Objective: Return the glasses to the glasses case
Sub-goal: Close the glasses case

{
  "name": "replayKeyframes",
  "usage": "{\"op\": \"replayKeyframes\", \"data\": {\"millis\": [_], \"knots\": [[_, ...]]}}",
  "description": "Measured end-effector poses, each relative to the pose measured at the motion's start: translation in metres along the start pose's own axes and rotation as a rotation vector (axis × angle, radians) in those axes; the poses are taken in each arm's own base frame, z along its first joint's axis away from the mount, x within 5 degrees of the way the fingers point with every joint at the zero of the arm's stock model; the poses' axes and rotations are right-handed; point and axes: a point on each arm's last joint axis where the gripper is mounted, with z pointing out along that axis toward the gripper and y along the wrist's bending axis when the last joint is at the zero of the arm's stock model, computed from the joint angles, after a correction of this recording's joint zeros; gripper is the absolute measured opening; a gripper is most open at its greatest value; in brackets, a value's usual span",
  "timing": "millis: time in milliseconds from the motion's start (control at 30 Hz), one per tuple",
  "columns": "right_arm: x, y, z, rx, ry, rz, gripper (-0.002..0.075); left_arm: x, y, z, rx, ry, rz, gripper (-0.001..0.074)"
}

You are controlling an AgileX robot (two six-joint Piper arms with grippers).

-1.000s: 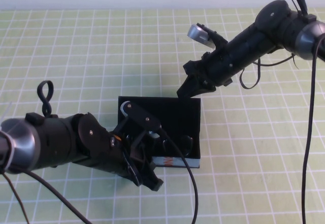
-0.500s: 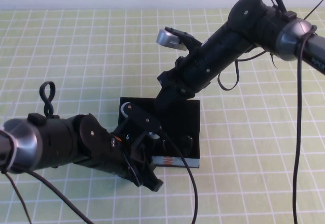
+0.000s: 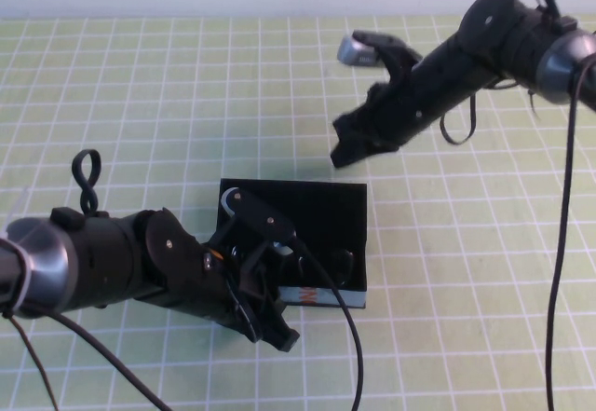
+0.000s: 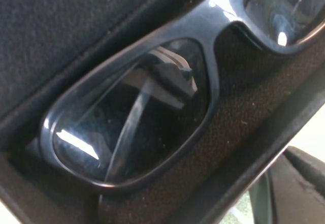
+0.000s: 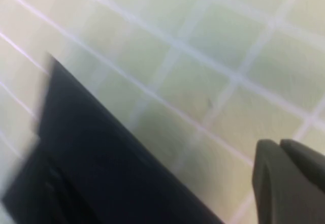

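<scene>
The case (image 3: 312, 234) is shown lying open and flat near the middle of the green gridded tabletop (image 3: 168, 103), its black interior facing up. A strip of light blue and red-orange print is visible along its near edge. The glasses (image 3: 321, 267) are seen inside the case, in its near part; only their dark outline is made out in the high view. In the left wrist view the glasses (image 4: 152, 97) are shown close up, resting in the black-lined hollow of the case (image 4: 66, 26), with one dark lens filling the middle and the second lens cut off at the edge.

The left gripper (image 3: 270, 322) is placed at about 7 o'clock from the case centre, low over the case's near left corner, with its arm reaching in from the left edge. Its jaws are largely hidden against the black case and arm, so whether they are parted or closed cannot be told. A single dark finger (image 4: 299, 183) is seen in the left wrist view, beside the case wall.

The right gripper (image 3: 341, 155) is held above the tabletop at about 1 o'clock from the case centre, just beyond the far edge, clear of the case. In the right wrist view its fingertips (image 5: 287, 178) appear pressed together, nothing being gripped, though the picture is blurred; a corner of the case (image 5: 101, 173) is seen to the left of them.
</scene>
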Motion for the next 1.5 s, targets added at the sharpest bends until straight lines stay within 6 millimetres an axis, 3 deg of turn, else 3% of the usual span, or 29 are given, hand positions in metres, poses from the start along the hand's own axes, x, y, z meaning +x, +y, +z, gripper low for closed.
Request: {"op": "replayKeyframes", "data": {"millis": [167, 267, 467, 733, 1000, 1233, 1500], "knots": [[0.016, -0.019, 0.03, -0.023, 0.115, 0.021, -0.0018, 0.0, 0.0, 0.0, 0.0, 0.0, 0.0, -0.0003], [0.02, -0.018, 0.034, -0.094, 0.132, 0.002, -0.0018, 0.0, 0.0, 0.0, 0.003, 0.002, 0.0, -0.0003], [0.017, -0.007, 0.032, -0.218, 0.104, -0.008, -0.0018, 0.0, 0.0, 0.0, 0.003, 0.002, 0.0, -0.0003], [0.013, 0.018, 0.019, -0.218, 0.095, -0.031, -0.0018, 0.0, 0.001, 0.0, -0.006, -0.005, 0.0, -0.0003], [0.038, 0.046, 0.039, -0.23, 0.213, -0.048, -0.0018, 0.002, 0.007, -0.003, 0.007, 0.023, 0.008, -0.0003], [0.044, 0.063, 0.046, -0.226, 0.251, -0.075, -0.0018, 0.005, -0.002, -0.042, 0.135, 0.244, 0.183, -0.0003], [0.05, 0.061, 0.05, -0.195, 0.285, -0.068, -0.0018, 0.009, 0.013, -0.106, -0.058, 0.252, 0.059, -0.0003]]}}
